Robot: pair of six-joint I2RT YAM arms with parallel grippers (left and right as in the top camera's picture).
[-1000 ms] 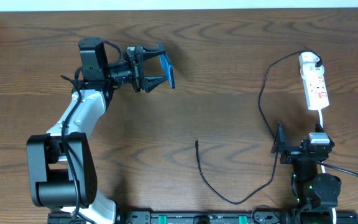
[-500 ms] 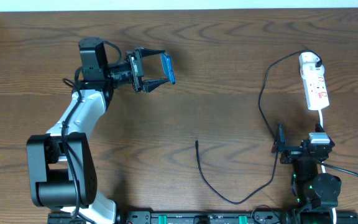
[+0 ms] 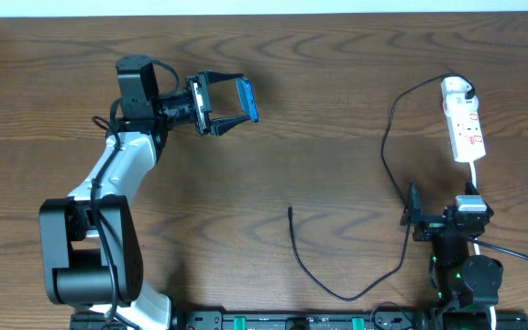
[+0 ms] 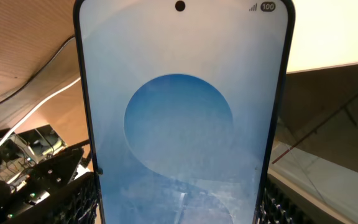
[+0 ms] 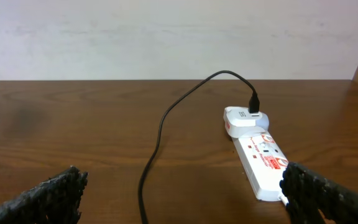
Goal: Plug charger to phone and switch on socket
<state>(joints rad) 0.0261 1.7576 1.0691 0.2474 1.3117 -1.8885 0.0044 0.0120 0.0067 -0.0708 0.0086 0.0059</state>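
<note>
So, brown wooden worktop (image 3: 337, 110), one arm on each side. The left arm reaches to the far left part, and its claw (image 3: 242, 98) is partway open and clamped on the phone's long edges. The right claw (image 5: 182, 177) is held up at the near right, spread as wide as it goes with nothing in it, facing the socket (image 3: 464, 124).

The socket lies flat at the far right of the worktop, well away from the phone (image 3: 249, 101). The phone is tipped up on edge in the left claw, with its blue screen facing the left wrist cam.

The charger (image 3: 388, 156) has its white plug (image 3: 456, 89) sitting in the far end of the socket. The black cable loops down past the right claw and curls back along the near edge. Its tip (image 3: 290, 210) lies loose mid-worktop, nowhere near the phone.
</note>
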